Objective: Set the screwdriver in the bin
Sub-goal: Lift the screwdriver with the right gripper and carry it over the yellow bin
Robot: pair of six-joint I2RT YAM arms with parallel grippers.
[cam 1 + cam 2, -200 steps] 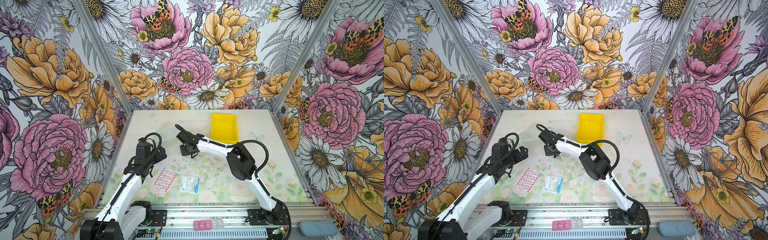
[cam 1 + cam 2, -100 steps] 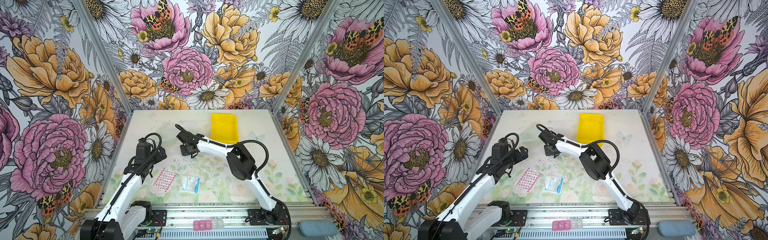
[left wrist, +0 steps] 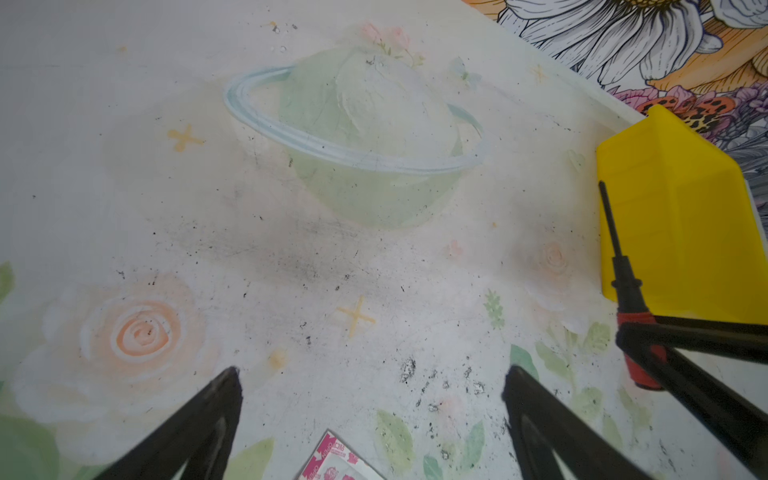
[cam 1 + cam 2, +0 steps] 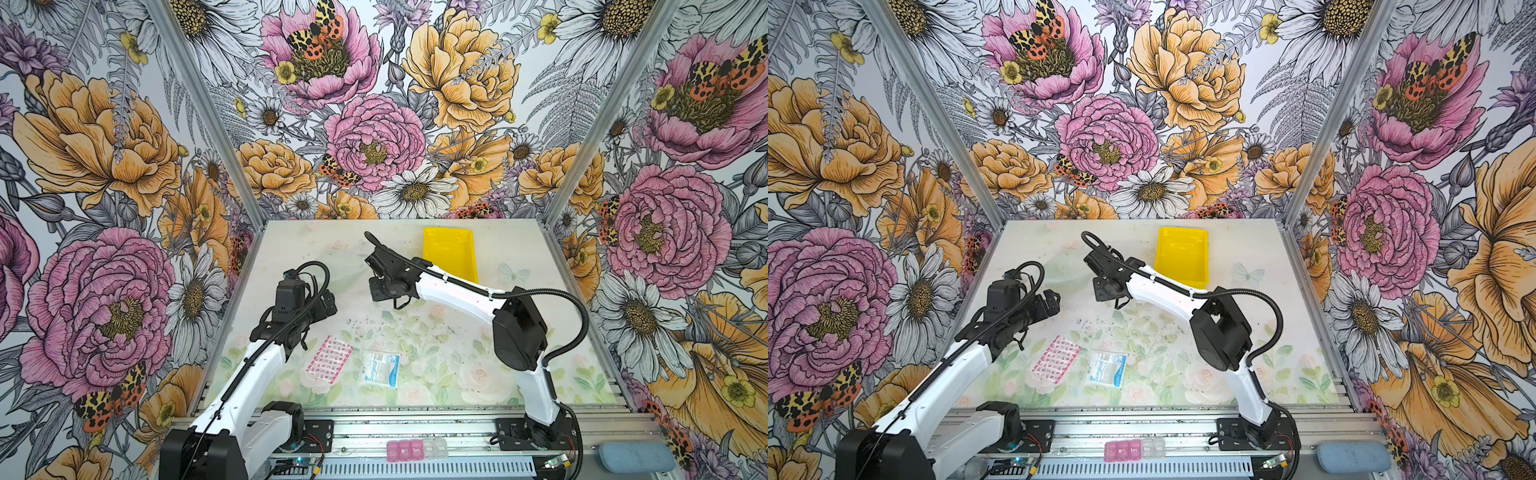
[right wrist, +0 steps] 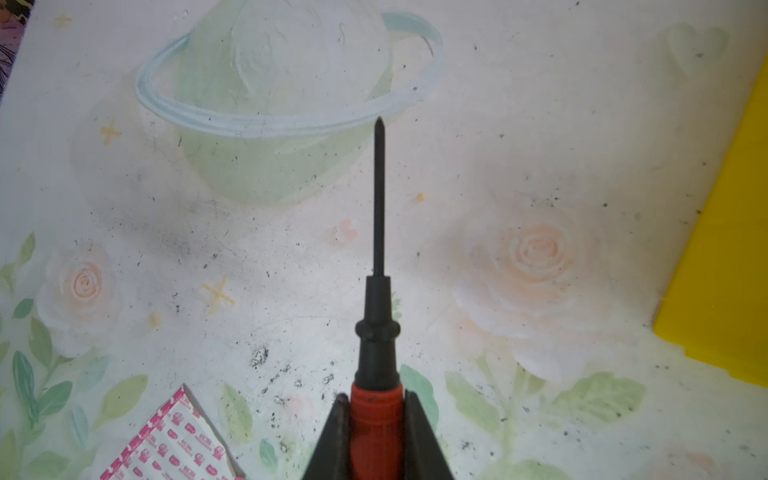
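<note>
Red-handled screwdriver [image 5: 377, 311] clamped at handle, dark shaft free; yellow bin [image 4: 449, 257] nearby, upright.

I get bright, even light in both top views, with no glare and only faint, diffuse shadows on the table [image 4: 436, 353]. The floral walls [image 4: 104, 145] stretch and lean outward towards the frame edges. Both wrist views look softer and a little washed out. The left gripper [image 3: 370, 376] is blurred up close, while the screwdriver [image 5: 379, 249] reads fairly sharp. The bin [image 5: 727, 270] shows as flat, saturated yellow with little surface detail.
</note>
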